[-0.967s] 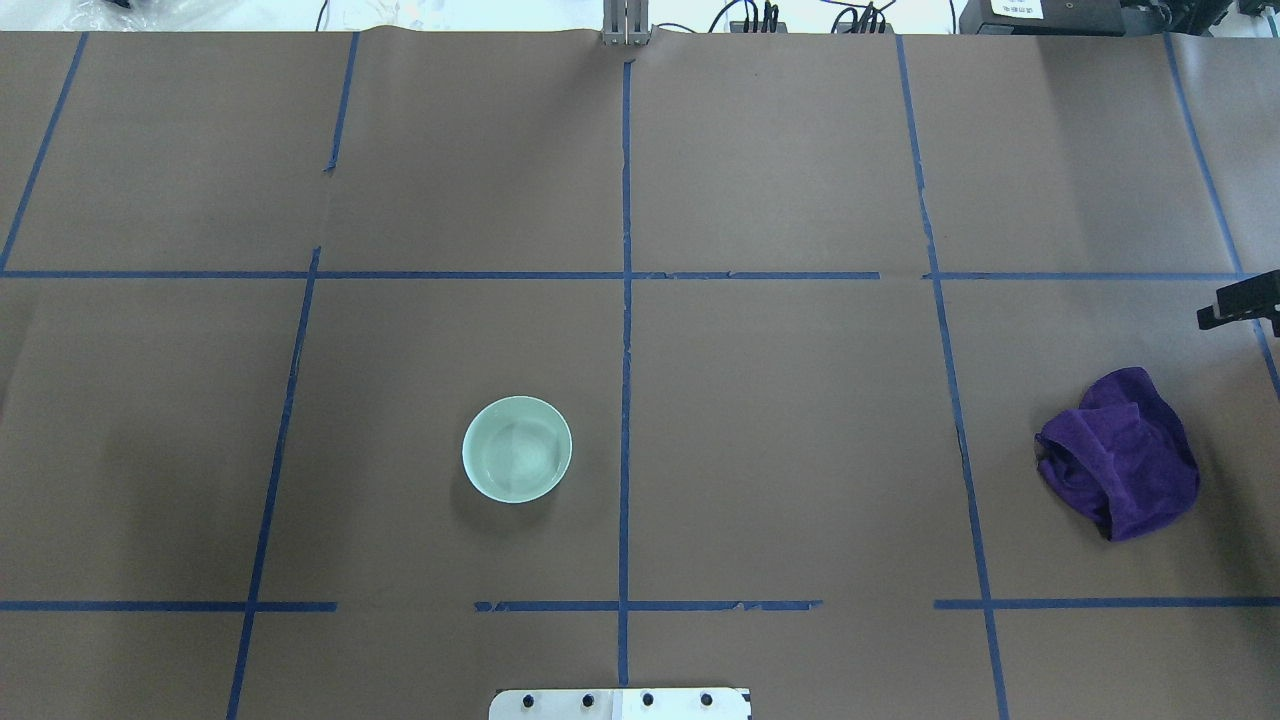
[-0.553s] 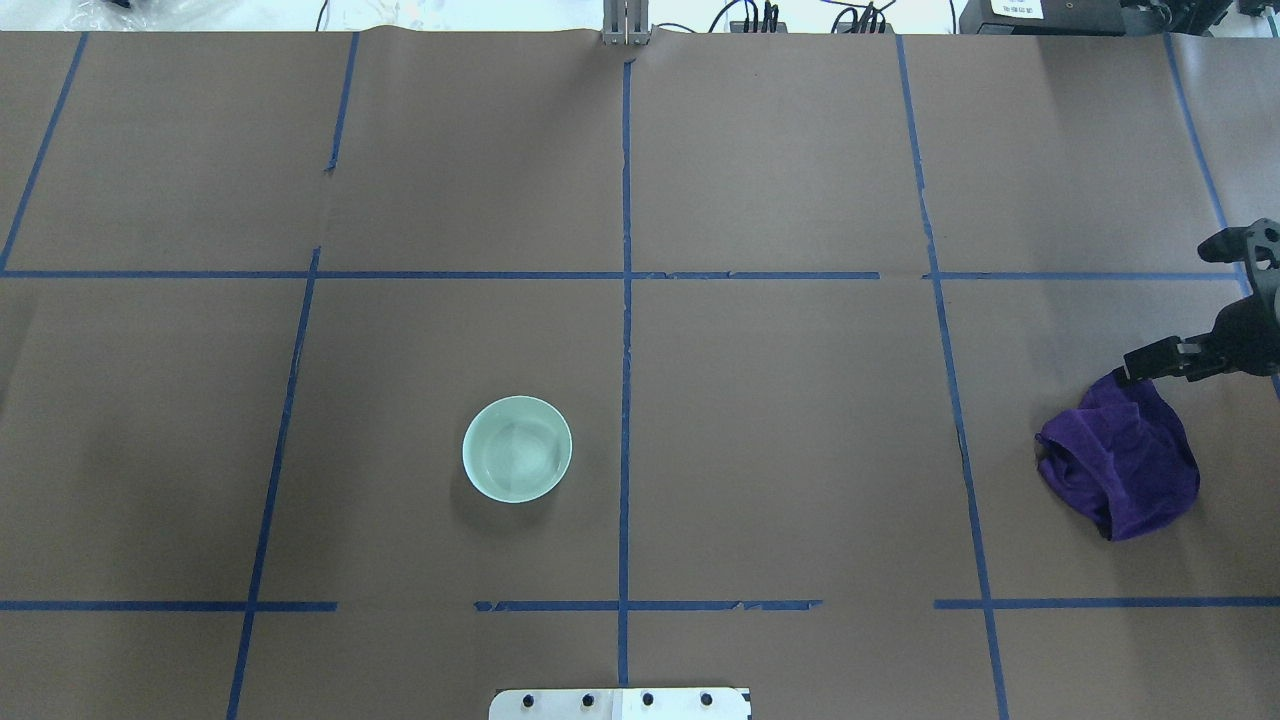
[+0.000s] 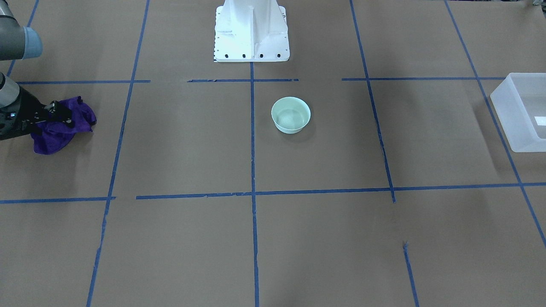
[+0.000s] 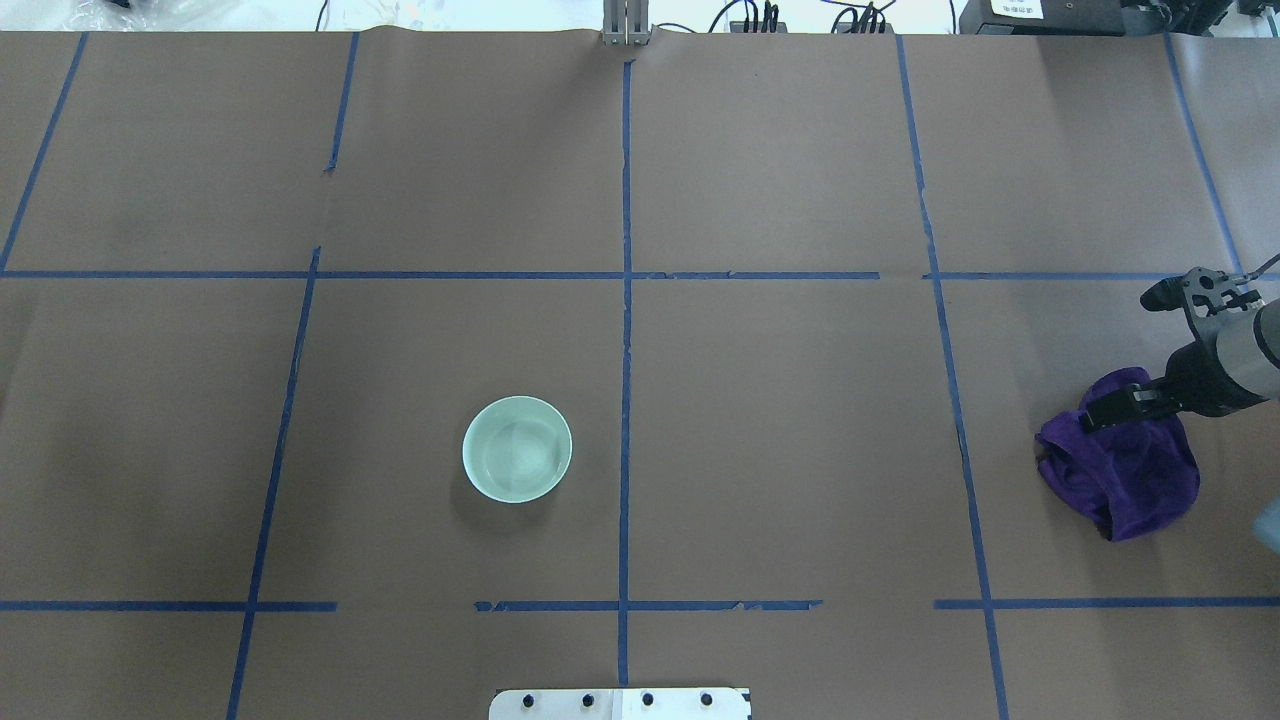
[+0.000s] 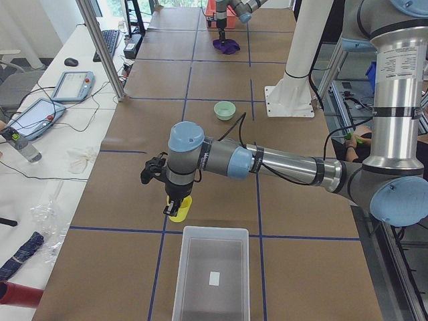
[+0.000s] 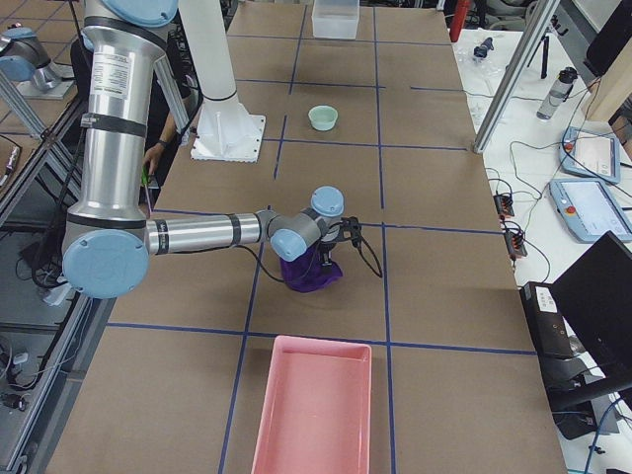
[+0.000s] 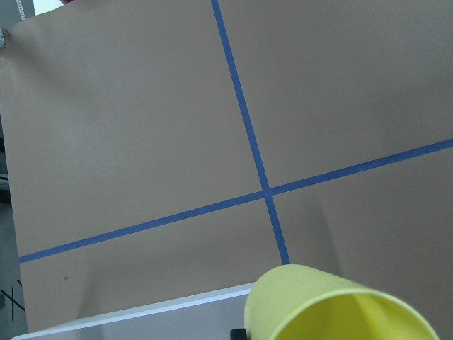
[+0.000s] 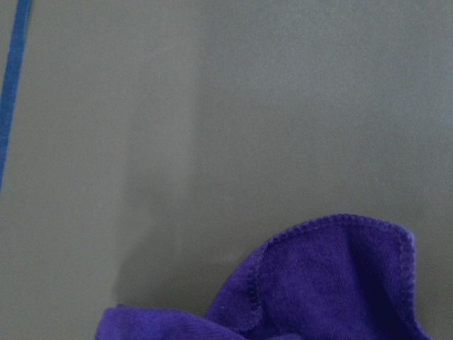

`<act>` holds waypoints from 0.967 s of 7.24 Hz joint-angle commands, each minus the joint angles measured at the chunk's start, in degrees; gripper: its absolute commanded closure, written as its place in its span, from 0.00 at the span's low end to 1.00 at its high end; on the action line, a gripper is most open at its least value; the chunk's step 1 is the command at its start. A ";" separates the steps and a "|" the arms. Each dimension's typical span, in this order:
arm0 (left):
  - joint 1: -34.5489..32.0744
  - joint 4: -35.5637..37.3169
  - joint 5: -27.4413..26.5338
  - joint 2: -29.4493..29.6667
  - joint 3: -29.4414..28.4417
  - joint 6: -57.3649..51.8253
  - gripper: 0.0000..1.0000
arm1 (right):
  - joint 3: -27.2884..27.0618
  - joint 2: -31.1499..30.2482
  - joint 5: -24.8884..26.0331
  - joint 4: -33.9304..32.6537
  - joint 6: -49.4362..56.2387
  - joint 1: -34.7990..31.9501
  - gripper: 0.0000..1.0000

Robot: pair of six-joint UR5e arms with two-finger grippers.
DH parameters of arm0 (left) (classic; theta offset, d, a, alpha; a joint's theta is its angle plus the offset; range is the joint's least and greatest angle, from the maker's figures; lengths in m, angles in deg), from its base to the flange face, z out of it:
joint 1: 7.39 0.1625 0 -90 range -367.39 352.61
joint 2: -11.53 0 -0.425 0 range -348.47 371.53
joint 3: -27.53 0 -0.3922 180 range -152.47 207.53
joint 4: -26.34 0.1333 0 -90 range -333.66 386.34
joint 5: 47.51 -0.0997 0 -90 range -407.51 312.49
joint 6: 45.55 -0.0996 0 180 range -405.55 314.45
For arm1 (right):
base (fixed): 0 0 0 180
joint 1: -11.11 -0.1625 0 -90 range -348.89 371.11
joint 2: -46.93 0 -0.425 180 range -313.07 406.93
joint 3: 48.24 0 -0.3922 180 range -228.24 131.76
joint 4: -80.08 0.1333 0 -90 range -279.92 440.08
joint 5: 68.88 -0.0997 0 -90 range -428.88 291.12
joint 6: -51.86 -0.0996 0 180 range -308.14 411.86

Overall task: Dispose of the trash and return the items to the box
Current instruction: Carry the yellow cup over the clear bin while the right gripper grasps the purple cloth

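My left gripper (image 5: pixel 172 202) is shut on the small yellow cup (image 5: pixel 179 211) and holds it well above the table, short of the frosted white bin (image 5: pixel 210 274). The cup (image 7: pixel 333 312) fills the bottom of the left wrist view, with the bin's rim (image 7: pixel 141 315) to its left. The bin also shows in the front-facing view (image 3: pixel 518 115). My right gripper (image 4: pixel 1108 410) looks open and sits low on the far edge of a crumpled purple cloth (image 4: pixel 1125 480). The gripper (image 3: pixel 59 116) and cloth (image 3: pixel 59 134) also show in the front-facing view. The cloth's hem (image 8: pixel 318 290) is in the right wrist view.
A pale green bowl (image 4: pixel 517 449) stands near the table's middle, left of the centre tape line. A pink tray (image 6: pixel 311 405) lies at the table's right end. The white robot base (image 3: pixel 251 30) is at the near middle edge.
My right gripper has come in from the overhead view's right edge, moving left and down onto the purple cloth. The bowl and cloth have not moved.
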 commanded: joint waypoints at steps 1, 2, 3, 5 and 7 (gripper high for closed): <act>-1.75 0.04 0.00 1.30 -2.67 -1.44 1.00 | 0.00 -0.26 -0.61 0.01 -0.07 0.59 0.48; -2.01 0.04 0.08 1.39 -3.63 -1.44 1.00 | -0.61 -0.26 -0.70 -0.08 -0.07 1.11 0.97; -2.19 0.04 0.08 1.39 -4.95 -1.44 1.00 | -1.66 -0.78 -0.70 -0.08 -0.07 1.03 1.00; -2.54 -0.23 0.08 1.30 -7.50 -1.62 1.00 | -7.44 -4.54 -0.61 -0.26 -0.07 0.94 1.00; -2.54 -1.27 0.43 1.39 -11.70 -1.18 1.00 | -12.20 -5.62 -1.92 -2.87 -2.07 -2.37 1.00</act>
